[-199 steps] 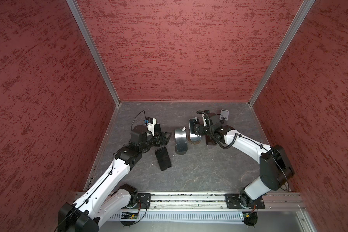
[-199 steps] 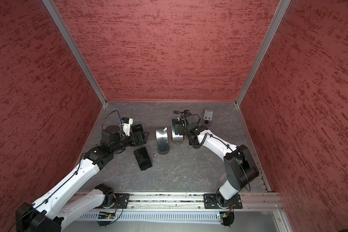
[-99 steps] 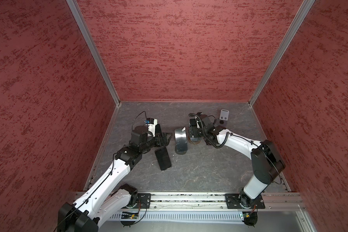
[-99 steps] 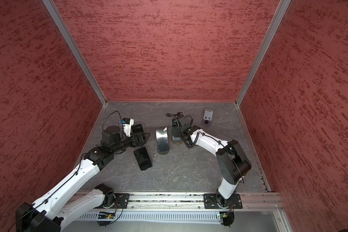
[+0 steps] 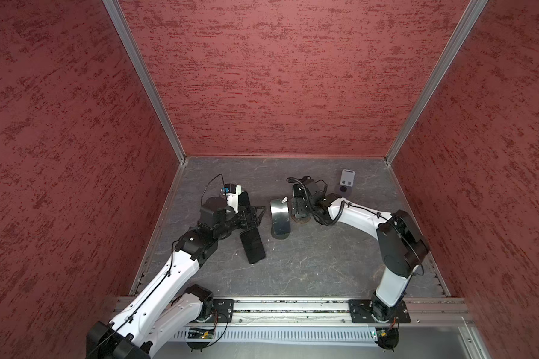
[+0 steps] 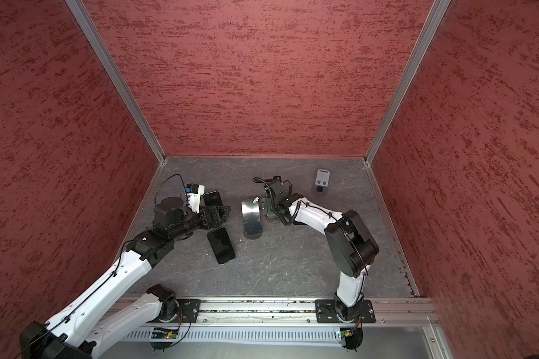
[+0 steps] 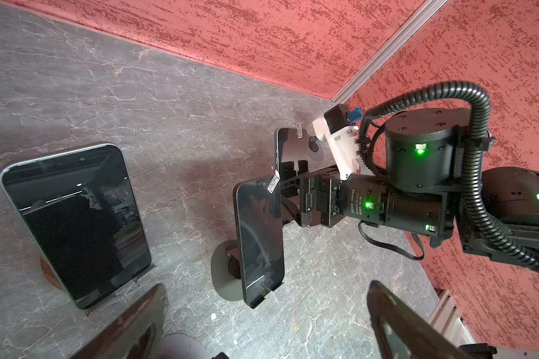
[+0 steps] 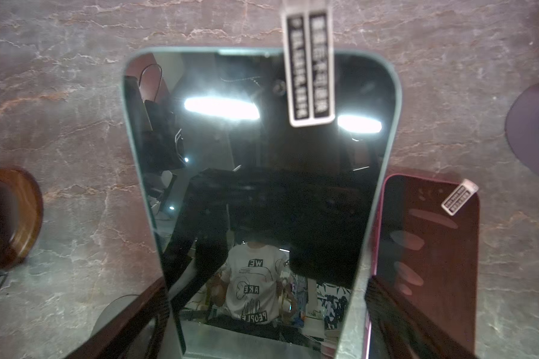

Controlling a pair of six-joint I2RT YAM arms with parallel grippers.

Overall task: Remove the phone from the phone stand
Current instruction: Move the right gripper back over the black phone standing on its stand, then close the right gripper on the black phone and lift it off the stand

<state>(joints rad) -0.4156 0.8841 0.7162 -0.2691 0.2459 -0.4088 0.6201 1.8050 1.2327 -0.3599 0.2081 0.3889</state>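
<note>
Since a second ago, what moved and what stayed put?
The right arm folded its elbow in toward the middle, nudging the right end effector closer to the phone on the stand; its open fingers now sit either side of it. Nothing was grabbed or dropped. The left end effector and the flat phone stayed put.

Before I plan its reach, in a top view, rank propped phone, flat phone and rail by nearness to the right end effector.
From the right end effector:
1. Propped phone, centre, alongside.
2. Flat phone, front left.
3. Rail, front edge.
</note>
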